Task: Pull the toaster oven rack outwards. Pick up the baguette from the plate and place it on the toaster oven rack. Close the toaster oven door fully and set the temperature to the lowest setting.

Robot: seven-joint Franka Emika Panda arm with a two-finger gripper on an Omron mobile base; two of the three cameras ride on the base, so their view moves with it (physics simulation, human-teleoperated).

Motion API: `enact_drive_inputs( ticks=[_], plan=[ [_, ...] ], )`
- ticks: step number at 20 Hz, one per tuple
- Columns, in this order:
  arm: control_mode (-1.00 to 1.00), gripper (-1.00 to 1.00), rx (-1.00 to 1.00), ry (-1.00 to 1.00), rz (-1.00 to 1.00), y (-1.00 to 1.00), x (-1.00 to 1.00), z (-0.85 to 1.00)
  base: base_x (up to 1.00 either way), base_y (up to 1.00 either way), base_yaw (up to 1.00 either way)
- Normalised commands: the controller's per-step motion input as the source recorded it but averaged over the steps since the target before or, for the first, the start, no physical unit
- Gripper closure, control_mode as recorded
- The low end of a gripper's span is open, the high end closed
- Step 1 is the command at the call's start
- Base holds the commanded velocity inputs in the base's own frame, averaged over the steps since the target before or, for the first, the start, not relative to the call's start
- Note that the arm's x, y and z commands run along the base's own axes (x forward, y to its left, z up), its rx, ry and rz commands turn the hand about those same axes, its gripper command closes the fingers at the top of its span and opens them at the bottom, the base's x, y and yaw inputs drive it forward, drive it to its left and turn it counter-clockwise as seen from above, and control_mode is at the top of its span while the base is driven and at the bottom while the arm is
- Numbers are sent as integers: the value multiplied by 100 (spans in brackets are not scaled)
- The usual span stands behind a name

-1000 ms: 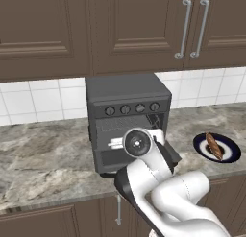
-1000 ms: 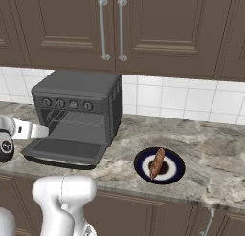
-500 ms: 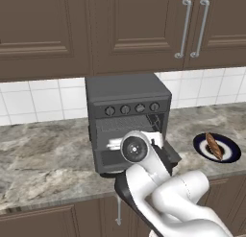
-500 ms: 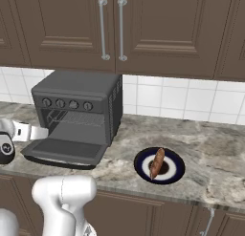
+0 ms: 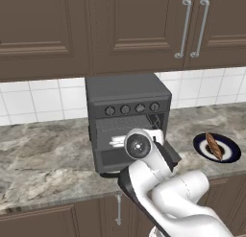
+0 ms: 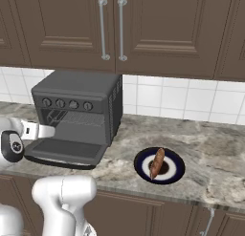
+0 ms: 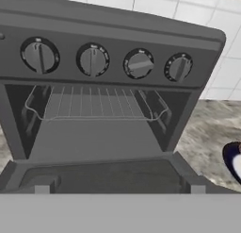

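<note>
In the left base view, the toaster oven is sitting at the centre of the frame on the marble tabletop, with the white arm rising from the lower right and covering much of its open front; the baguette is lying on the plate at the right edge. In the right base view, the toaster oven door is lying folded down and flat at the left, the toaster oven rack is sitting inside the cavity above it, and the hand is hovering at the far left just in front of the opening; whether it is released or clenched I cannot tell. The baguette is resting across the plate at lower centre, well apart from the oven. In the hand view, the four knobs are running across the upper half, and the rack is showing in the cavity below them, with the door stretching toward the bottom of the frame.
</note>
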Motion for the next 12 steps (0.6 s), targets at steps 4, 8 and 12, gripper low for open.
enact_drive_inputs(
  ticks=[4, 8, 12],
  plan=[
    [-100, -100, -12, -3, 5, 0, 15, -1, 0, 0, 0],
    [-100, -100, -16, -2, 4, 0, 9, -1, 0, 0, 0],
    [-100, -100, -15, -4, 0, 0, 0, -5, 0, 0, 0]
  ],
)
